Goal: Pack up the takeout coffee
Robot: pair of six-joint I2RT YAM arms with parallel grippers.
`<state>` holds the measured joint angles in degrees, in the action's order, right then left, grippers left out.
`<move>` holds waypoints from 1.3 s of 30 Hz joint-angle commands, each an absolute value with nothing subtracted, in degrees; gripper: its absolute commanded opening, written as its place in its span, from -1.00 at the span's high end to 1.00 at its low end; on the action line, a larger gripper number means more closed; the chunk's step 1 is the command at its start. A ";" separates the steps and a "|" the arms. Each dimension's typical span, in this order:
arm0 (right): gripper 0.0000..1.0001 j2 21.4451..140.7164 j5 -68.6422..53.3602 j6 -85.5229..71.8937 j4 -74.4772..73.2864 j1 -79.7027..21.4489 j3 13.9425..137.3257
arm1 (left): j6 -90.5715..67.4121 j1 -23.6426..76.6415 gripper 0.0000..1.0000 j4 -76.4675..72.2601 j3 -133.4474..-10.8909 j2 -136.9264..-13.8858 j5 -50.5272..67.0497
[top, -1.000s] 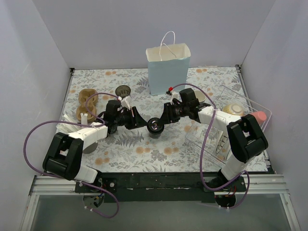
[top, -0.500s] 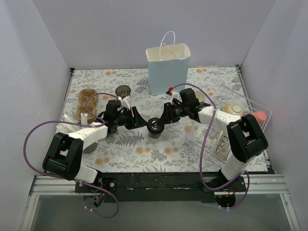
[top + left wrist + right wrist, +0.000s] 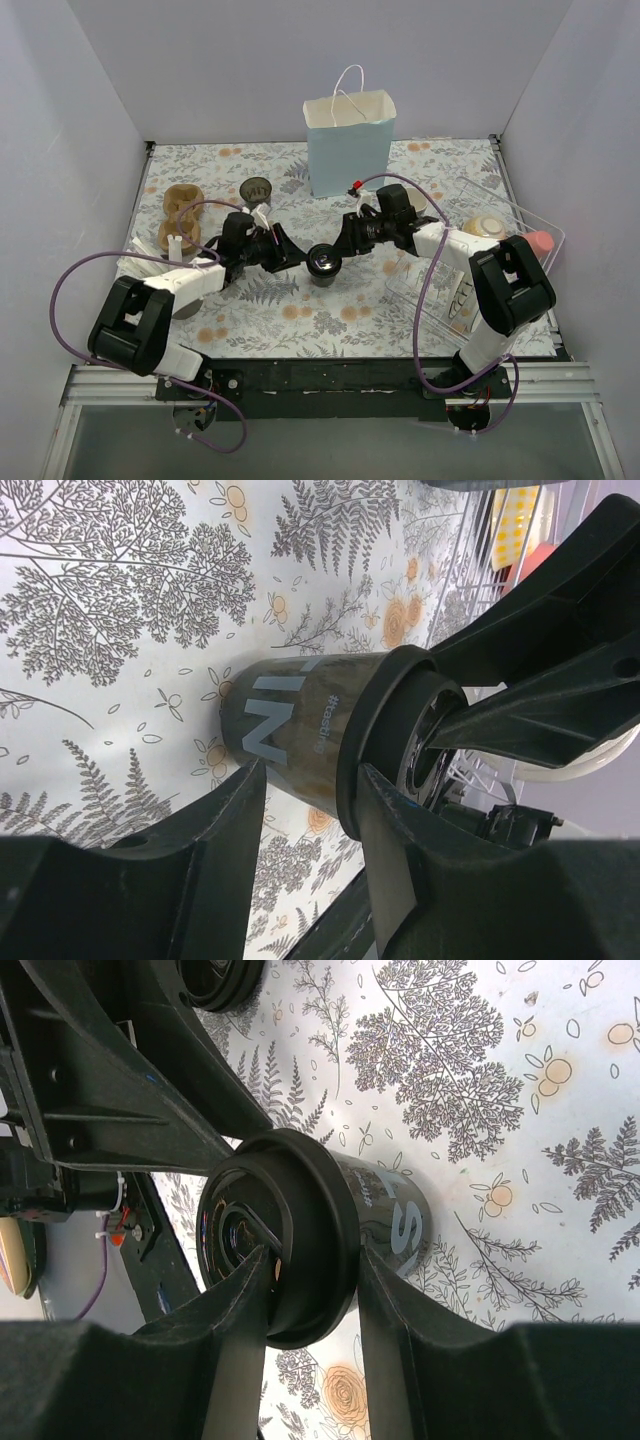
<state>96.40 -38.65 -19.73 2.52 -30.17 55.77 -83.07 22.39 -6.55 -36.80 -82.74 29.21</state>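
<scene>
Brown paper under a black plastic lid [image 3: 322, 1195]: takeout coffee [image 3: 323, 261], upright on the floral tablecloth [image 3: 300, 312] at mid-table. Well apart from the light-blue paper bag [image 3: 350, 148], in front of it. Flanked on both sides: left gripper [image 3: 310, 780] at its left, right gripper [image 3: 315, 1265] at its right, each rolled onto its side. Straddled at the lid rim by the right gripper, with one finger laid across the lid's top and the other tucked under the rim against the cup wall. Bracketed at the same rim from the opposite side by the partly spread left gripper, with one finger beside the printed wall and one at the lid's edge. Squeezing or merely touching: impossible to tell. Bag upright near the back wall, mouth open, white handles raised.
</scene>
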 commanded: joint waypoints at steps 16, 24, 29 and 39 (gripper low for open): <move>0.28 106.44 -38.94 -0.97 -15.99 -31.11 59.24 | -78.76 21.98 0.05 8.27 -45.52 -79.19 22.48; 0.28 107.05 -38.76 -0.62 -17.05 -31.20 60.38 | -75.68 21.09 0.00 4.83 -46.84 -79.27 27.68; 0.28 107.40 -38.59 -0.88 -17.40 -31.20 61.08 | -73.31 21.09 0.03 4.39 -46.41 -79.63 30.85; 0.28 107.14 -38.32 -1.76 -16.88 -31.20 61.00 | -73.30 21.09 0.08 0.80 -42.02 -81.91 33.83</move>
<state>102.59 -48.40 -6.85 -7.55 -30.24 64.36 -74.04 21.21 3.88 -43.90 -80.53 31.18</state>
